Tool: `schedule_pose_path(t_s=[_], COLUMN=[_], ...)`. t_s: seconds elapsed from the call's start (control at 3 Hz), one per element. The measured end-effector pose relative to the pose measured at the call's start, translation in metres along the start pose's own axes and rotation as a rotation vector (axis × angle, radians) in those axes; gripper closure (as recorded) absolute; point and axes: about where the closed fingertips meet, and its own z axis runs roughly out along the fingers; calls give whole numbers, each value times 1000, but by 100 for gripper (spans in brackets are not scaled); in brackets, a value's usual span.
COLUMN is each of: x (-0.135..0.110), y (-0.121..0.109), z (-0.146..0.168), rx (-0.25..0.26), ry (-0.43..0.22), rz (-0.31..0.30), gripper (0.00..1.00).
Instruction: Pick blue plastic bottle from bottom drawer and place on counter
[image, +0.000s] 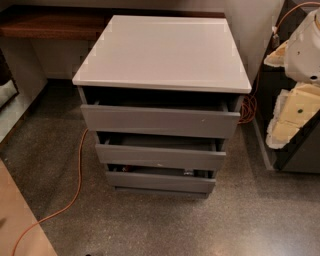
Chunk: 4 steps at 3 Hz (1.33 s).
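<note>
The plain grey bottom drawer (160, 181) sits barely open, the translucent blue plastic bottle hidden inside. The gripper is in view at the right edge, wide open; it should enter low and level.

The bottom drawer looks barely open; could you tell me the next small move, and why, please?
Probably swing the arm towards the bottom drawer: its gap is narrow, the blue plastic bottle cannot be made out inside, and the hand is still off at the right edge, wide open.
</note>
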Motion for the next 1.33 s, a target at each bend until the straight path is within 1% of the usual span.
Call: schedule_pose_path(t_s=[0.33, 0.67, 1.0, 1.33], x=[0, -5, -12, -15], y=[0, 5, 10, 17], z=[0, 9, 30, 58], rx=[0, 2, -19, -52], ry=[0, -17, -47, -83], rz=[0, -5, -24, -49], gripper=[0, 0, 0, 0])
